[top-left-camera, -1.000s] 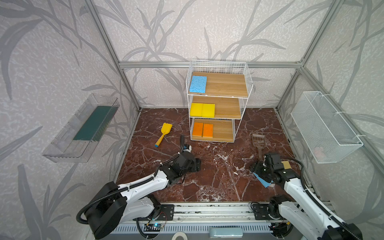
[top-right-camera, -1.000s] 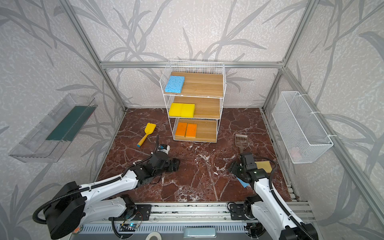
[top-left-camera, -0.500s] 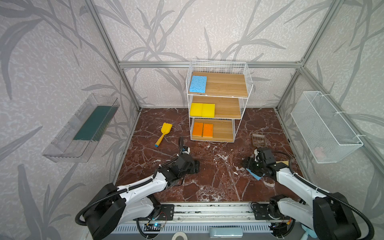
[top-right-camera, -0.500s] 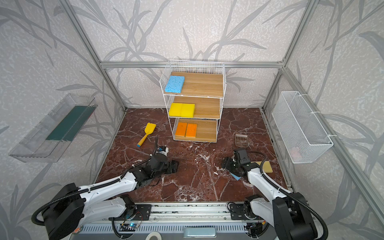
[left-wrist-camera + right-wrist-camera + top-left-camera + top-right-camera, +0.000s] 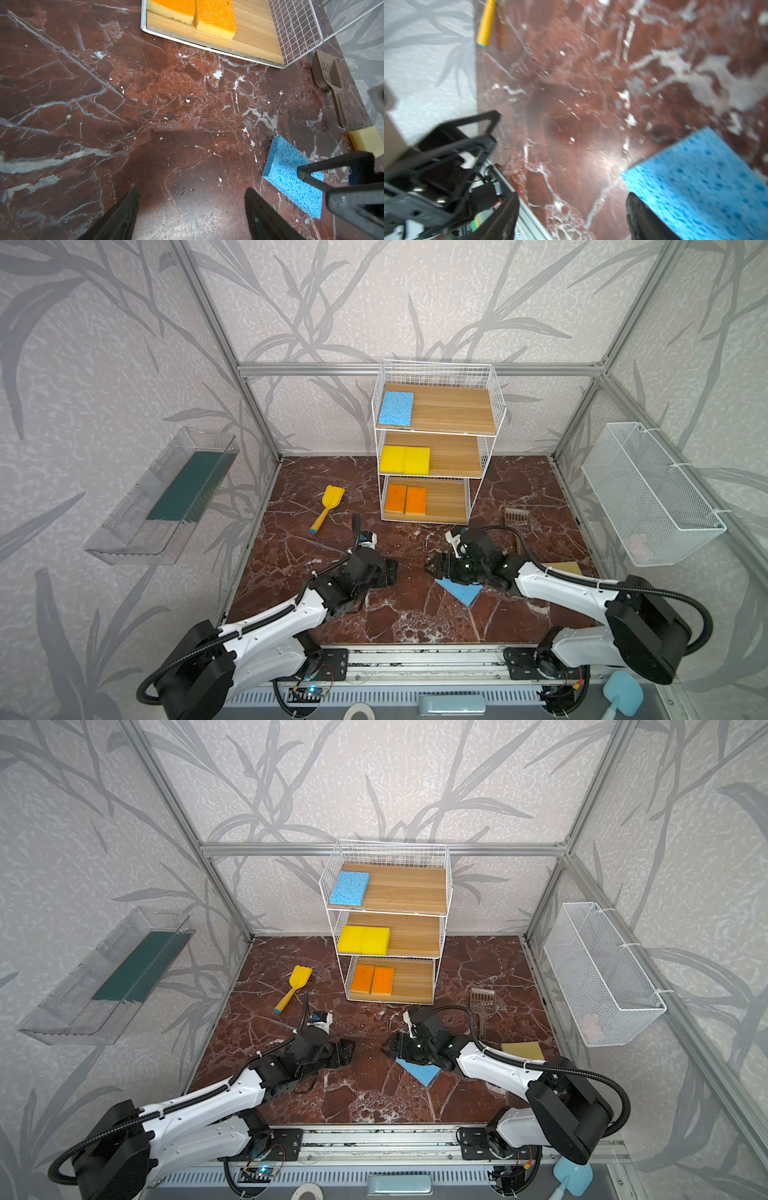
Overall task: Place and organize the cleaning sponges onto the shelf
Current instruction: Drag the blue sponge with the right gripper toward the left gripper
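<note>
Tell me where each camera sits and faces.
Top views: high in front, looking down at the shelf; both arms, left end effector, right end effector show.
Left wrist: behind left end effector, facing floor and shelf's bottom tier; its open fingers and right end effector show.
Right wrist: behind right end effector, blurred, facing floor toward left end effector; its open fingers show.
Shared: all show the loose blue sponge.

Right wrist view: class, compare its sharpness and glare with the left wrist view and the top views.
Right wrist view: motion blur smears the blue sponge and the veins of the floor, with a pale glare streak near the sponge. Left wrist view: sharp, the sponge's pores crisp, only a dull sheen on the floor. Both top views: evenly lit, sharp.
</note>
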### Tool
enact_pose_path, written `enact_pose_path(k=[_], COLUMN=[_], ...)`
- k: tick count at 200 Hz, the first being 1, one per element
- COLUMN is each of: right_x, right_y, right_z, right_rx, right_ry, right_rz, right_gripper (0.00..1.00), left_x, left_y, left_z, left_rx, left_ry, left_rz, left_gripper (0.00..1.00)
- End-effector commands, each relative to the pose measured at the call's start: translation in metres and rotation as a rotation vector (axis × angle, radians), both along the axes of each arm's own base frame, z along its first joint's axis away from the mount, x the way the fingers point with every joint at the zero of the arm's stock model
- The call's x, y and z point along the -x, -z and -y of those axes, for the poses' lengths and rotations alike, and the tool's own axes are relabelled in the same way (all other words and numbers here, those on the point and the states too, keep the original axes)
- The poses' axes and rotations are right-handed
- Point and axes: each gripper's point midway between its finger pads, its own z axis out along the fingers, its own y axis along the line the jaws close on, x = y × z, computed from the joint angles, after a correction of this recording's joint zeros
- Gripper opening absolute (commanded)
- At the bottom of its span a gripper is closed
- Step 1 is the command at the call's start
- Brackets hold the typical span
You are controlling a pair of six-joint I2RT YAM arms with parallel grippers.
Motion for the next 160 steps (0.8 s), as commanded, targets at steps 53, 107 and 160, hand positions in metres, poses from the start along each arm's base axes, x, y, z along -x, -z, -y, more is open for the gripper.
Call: enact_pose_path(k=[53, 107, 160], right_x=[-0.019, -0.016, -0.002], right_y=[-0.008, 0.01, 0.046], right_z=[0.073, 0.121, 0.127], right_rx=[-0.062, -0.027, 0.003], right_ry=[0.06, 0.17, 0.15], right_rz=[-0.019, -0.052, -0.132], right_gripper=[0.57, 0.24, 0.12], left_x=[0.018, 0.018, 0.023], left_y=[0.021, 0.032, 0.041], left_z=[0.015, 0.07, 0.118], left_rx=[-0.019, -0.028, 0.016], left_ry=[0.102, 0.22, 0.289], left_rz=[-0.102, -0.142, -0.137], left_gripper=[0.25, 0.04, 0.02])
